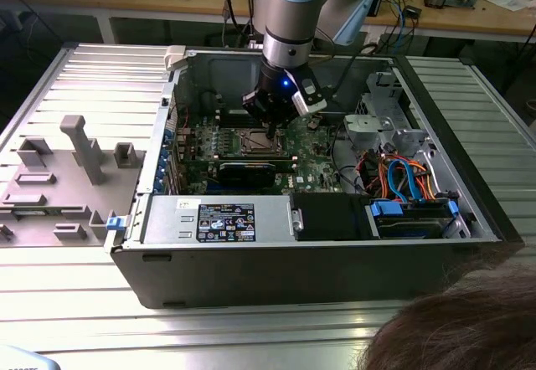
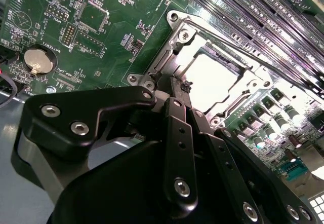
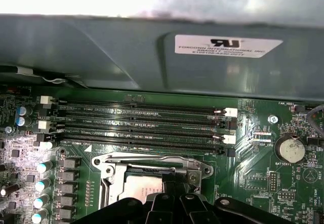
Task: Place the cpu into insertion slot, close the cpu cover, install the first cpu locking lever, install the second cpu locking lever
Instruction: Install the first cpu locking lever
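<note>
Looking from the largest thing down, we see the open computer case (image 1: 301,253) lying on the ribbed bench (image 1: 75,85), with the arm (image 1: 289,18) reaching into it from twelve o'clock in the exterior view. On the case floor lies the green motherboard (image 2: 45,11), and near its middle sits the insertion slot (image 1: 258,141), at about seven o'clock from the claw (image 1: 270,119) in that view.

In both wrist views the cpu (image 2: 215,77) lies flat inside the slot, its pale metal top showing through the square opening of the cpu cover (image 2: 190,41), which appears to be down over it. We judge the placing done and the cover closed or nearly so; whether either locking lever is latched we cannot tell.

The claw hangs just above the socket's edge, its dark fingers (image 2: 177,127) drawn together and carrying nothing.

We take the chip to be light, stiff and fragile, best held by its edges. The cover is thin springy sheet metal, best pressed at its rim; the levers would be slim stiff wire, apt to slip.
</note>
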Controlling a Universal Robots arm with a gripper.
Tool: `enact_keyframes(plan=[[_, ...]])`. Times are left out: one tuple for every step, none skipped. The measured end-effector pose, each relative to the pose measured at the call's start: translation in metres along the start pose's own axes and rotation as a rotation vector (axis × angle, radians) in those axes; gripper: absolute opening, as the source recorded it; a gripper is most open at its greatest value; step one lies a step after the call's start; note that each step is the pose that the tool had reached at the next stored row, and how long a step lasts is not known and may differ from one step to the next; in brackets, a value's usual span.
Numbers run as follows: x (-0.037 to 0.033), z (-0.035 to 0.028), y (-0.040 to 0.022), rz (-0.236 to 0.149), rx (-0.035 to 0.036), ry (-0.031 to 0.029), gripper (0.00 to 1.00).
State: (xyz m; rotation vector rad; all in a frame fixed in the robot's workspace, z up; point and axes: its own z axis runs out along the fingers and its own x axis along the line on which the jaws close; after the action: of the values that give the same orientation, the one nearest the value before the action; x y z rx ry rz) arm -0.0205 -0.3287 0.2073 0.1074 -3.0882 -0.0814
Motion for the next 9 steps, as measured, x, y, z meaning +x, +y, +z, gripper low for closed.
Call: enact_keyframes(plan=[[0.0, 0.0, 0.0, 0.0, 0.0, 0.0, 0.11], [0.0, 0.0, 0.0, 0.0, 0.0, 0.0, 0.11], [0.0, 0.0, 0.0, 0.0, 0.0, 0.0, 0.11], [0.0, 0.0, 0.0, 0.0, 0.0, 0.0, 0.11], [0.0, 0.0, -0.0001, 0.0, 0.0, 0.0, 0.11], [0.0, -0.0001, -0.0001, 0.0, 0.0, 0.0, 0.11], [0.0, -0.0003, -0.0001, 0.0, 0.0001, 0.0, 0.11], [0.0001, -0.0007, -0.0001, 0.0, 0.0002, 0.0001, 0.11], [0.0001, -0.0016, 0.0, 0.0, 0.0006, 0.0001, 0.11]])
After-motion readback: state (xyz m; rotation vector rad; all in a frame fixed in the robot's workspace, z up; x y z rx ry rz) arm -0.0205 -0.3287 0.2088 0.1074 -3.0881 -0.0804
